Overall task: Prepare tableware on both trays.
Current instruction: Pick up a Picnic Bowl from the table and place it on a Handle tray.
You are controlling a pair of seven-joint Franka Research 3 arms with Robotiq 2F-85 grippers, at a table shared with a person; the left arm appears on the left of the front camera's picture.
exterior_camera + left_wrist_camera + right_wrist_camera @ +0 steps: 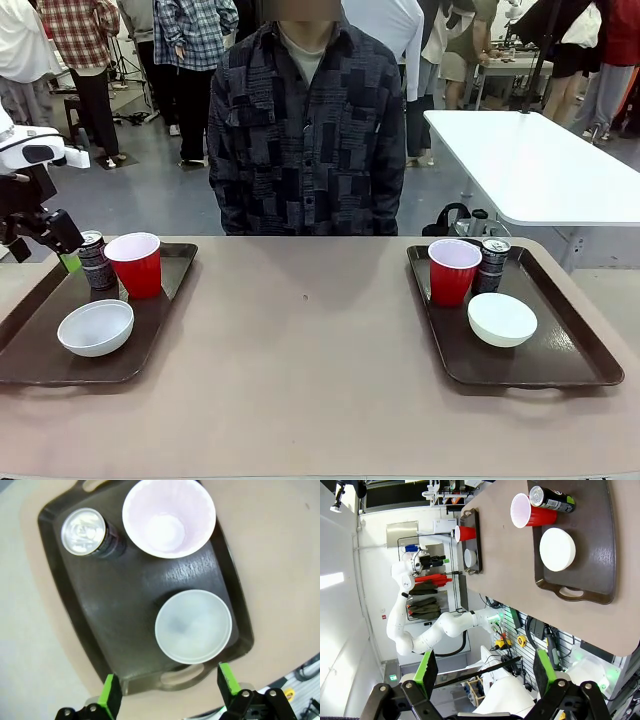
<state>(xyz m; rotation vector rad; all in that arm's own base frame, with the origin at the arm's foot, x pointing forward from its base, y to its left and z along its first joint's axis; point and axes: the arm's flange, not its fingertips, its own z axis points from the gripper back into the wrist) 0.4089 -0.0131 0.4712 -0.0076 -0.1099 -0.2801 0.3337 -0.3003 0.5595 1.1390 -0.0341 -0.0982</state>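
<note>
At the far left of the front view the left arm (30, 150) is cut off by the picture's edge, and its dark wrist hides part of the can (95, 260) on the left tray (40, 350). The left gripper (167, 695) hangs above that tray's near handle with its jaws spread wide and nothing between them. On the left tray stand a can, a red cup (135, 264) just beside it, and a white bowl (95, 327) nearer the robot.

A person (305, 130) in a dark patterned shirt stands at the far side, hands out of sight.

On the right tray (570, 350) a red cup (452, 271) stands upright touching a can (491, 264), with a white bowl (501, 319) just in front. The right gripper (485, 670) (seen in its own wrist camera) sits well off the table, jaws apart and empty.

The table (310, 350) is tan; a white table (540, 160) and other people stand on the grey floor behind.
</note>
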